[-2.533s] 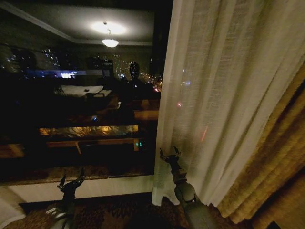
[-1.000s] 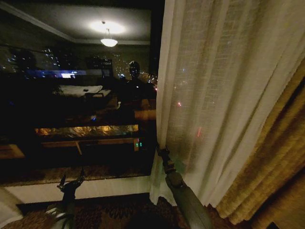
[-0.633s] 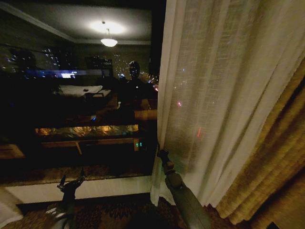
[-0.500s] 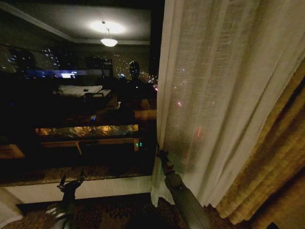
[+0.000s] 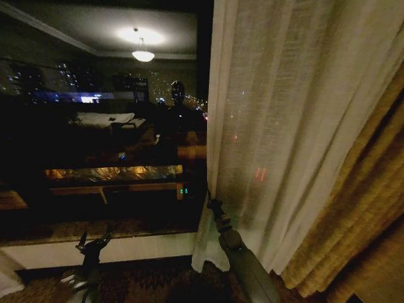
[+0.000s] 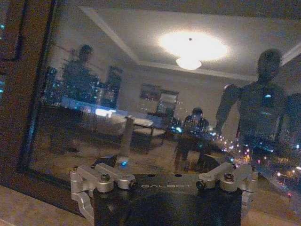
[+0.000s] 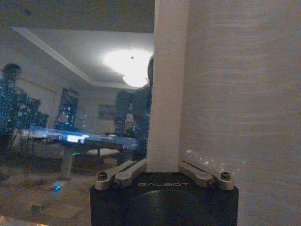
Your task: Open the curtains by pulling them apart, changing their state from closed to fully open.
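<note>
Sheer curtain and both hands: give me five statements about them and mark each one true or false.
1. The right hand is at the inner edge of the sheer curtain. True.
2. In the right wrist view, that curtain edge passes between the hand's fingers. True.
3. The left hand grips the mustard-gold drape. False: it sits low near the window sill, holding nothing.
4. The sheer curtain covers the whole window. False: dark window glass is bare to the curtain's left.
5. The mustard-gold drape hangs left of the sheer curtain. False: it hangs on its right.
</note>
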Controlling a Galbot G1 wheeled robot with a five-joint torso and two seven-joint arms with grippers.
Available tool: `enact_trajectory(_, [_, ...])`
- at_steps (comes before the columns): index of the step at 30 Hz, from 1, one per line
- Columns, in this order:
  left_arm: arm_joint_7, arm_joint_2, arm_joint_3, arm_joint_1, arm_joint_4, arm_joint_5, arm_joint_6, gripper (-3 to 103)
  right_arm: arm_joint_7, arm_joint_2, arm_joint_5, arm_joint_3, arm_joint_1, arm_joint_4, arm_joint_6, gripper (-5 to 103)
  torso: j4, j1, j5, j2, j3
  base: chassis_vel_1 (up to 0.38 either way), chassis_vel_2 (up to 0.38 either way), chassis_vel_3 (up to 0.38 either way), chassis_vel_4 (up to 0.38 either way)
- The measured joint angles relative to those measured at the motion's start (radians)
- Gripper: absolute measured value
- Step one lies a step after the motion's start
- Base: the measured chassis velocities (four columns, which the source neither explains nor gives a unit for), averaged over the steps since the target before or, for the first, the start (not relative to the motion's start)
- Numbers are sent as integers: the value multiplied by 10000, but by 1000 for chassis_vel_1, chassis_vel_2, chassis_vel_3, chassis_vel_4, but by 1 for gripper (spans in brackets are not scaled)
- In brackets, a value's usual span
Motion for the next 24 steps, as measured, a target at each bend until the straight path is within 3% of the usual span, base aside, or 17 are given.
enact_trajectory(24, [1, -2, 5, 0, 0, 0, 0, 100, -100, 37, -101, 70, 93, -164, 422, 0, -6, 1, 1, -1, 1, -312, -308, 313, 303])
